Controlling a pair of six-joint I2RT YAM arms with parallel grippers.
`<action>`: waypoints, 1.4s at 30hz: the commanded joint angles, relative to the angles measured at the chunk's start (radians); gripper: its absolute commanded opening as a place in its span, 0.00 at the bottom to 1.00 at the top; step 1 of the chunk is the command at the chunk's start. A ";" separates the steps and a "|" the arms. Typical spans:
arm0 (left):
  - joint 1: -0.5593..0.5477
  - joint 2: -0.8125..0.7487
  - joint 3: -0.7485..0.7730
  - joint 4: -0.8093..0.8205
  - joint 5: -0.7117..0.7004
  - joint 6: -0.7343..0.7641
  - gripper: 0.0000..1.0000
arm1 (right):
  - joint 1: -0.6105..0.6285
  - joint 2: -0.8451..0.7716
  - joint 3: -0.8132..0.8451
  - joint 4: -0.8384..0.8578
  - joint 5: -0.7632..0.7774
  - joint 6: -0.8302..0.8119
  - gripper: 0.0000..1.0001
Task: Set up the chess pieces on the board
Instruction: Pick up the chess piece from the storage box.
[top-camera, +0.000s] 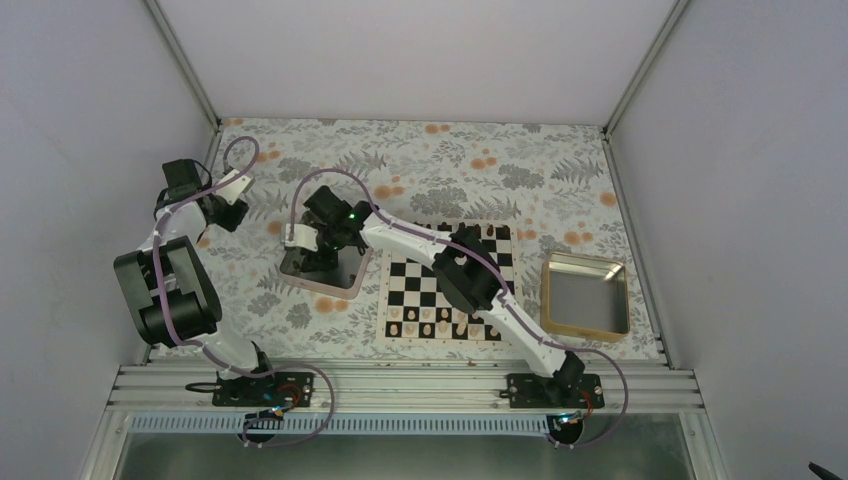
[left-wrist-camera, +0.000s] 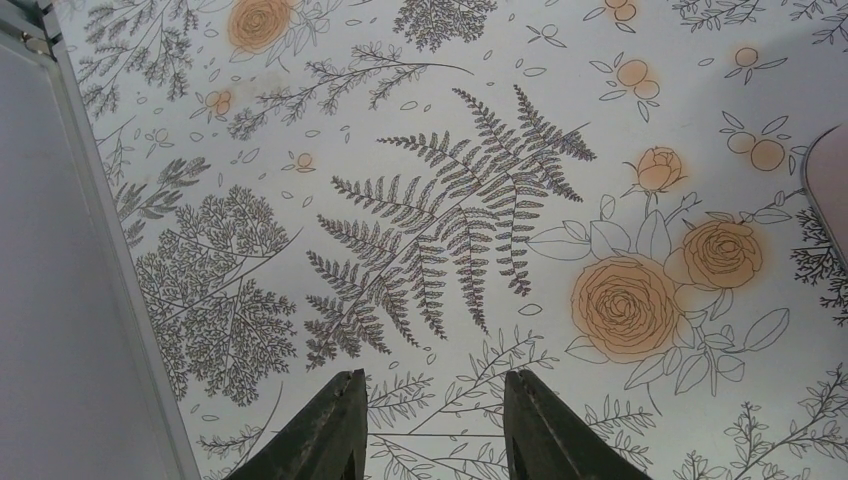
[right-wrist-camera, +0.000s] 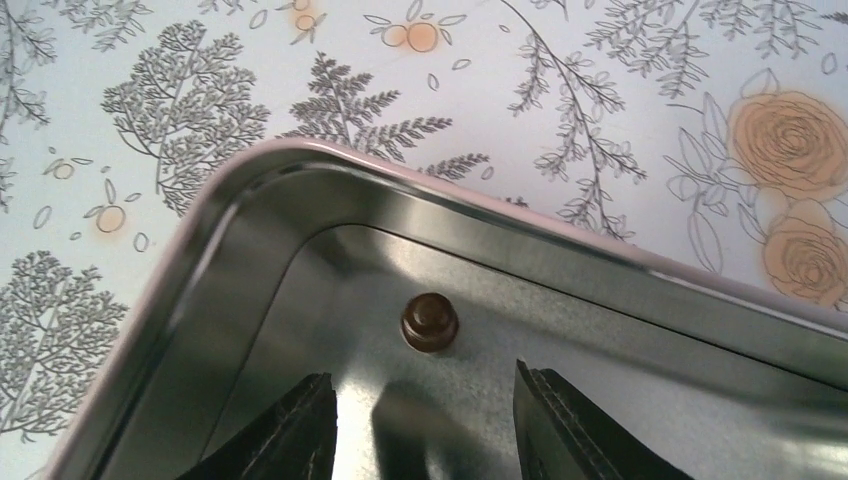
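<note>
Right wrist view looks down into a shiny metal tray (right-wrist-camera: 250, 260) with a pinkish rim. One dark brown chess piece (right-wrist-camera: 430, 323) stands on its floor, close to a rounded corner and clear of the walls. The right gripper (right-wrist-camera: 422, 385) hangs low inside the tray with its fingers parted about halfway. The piece sits just beyond the fingertips (right-wrist-camera: 310, 400), in line with the gap, and neither finger touches it.

From the top external view, this tray lies on the flowered desk (top-camera: 450, 160) just beside the left edge of the board (top-camera: 410, 285). Pale cream pieces (top-camera: 428, 318) fill the board's near rows. A second, gold-rimmed tray (top-camera: 550, 290) lies beyond the board's right edge, near the desk's right edge.

The left gripper (left-wrist-camera: 430, 390) hovers over bare cloth near the desk's left edge, with a modest gap between its fingers and nothing held.
</note>
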 joint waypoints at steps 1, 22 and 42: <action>0.005 -0.021 -0.013 0.019 0.029 -0.011 0.35 | 0.024 -0.028 -0.001 0.010 -0.041 -0.016 0.46; 0.005 -0.030 -0.030 0.032 0.028 -0.018 0.32 | 0.031 0.025 0.060 0.051 -0.054 -0.009 0.44; 0.005 -0.034 -0.043 0.030 0.043 -0.013 0.31 | 0.028 0.053 0.039 0.080 -0.044 -0.006 0.43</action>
